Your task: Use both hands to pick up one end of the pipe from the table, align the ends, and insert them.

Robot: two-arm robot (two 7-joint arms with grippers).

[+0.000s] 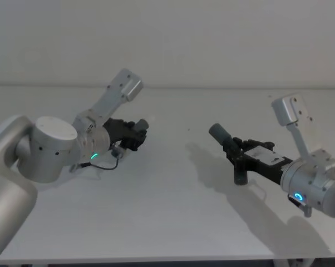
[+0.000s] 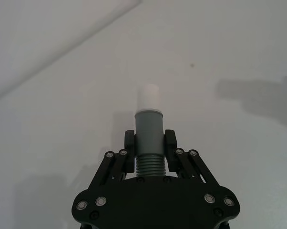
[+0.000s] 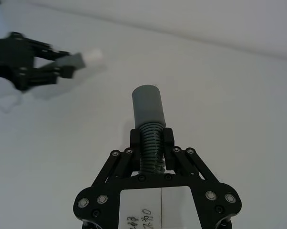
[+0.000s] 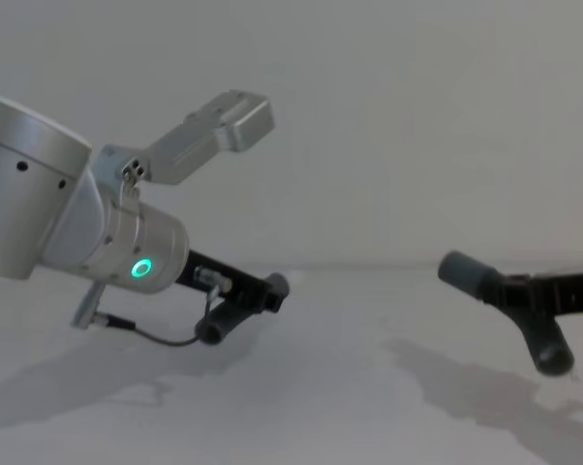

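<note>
My left gripper (image 1: 135,133) is shut on one dark grey pipe piece (image 2: 148,129). Its grey collar with a short white tip (image 2: 148,98) points out past the fingers, and its bent tail hangs below (image 4: 214,329). My right gripper (image 1: 238,153) is shut on the ribbed middle of the other pipe piece (image 3: 149,112). That piece's plain grey collar end (image 1: 218,133) points toward the left gripper, and its other leg hangs down (image 4: 548,354). Both pieces are held a little above the white table (image 1: 173,211), a wide gap apart. The left gripper (image 3: 57,67) is also seen far off in the right wrist view.
The table's far edge meets a plain white wall (image 1: 212,44). Shadows of both arms lie on the table under and between the grippers (image 1: 206,161).
</note>
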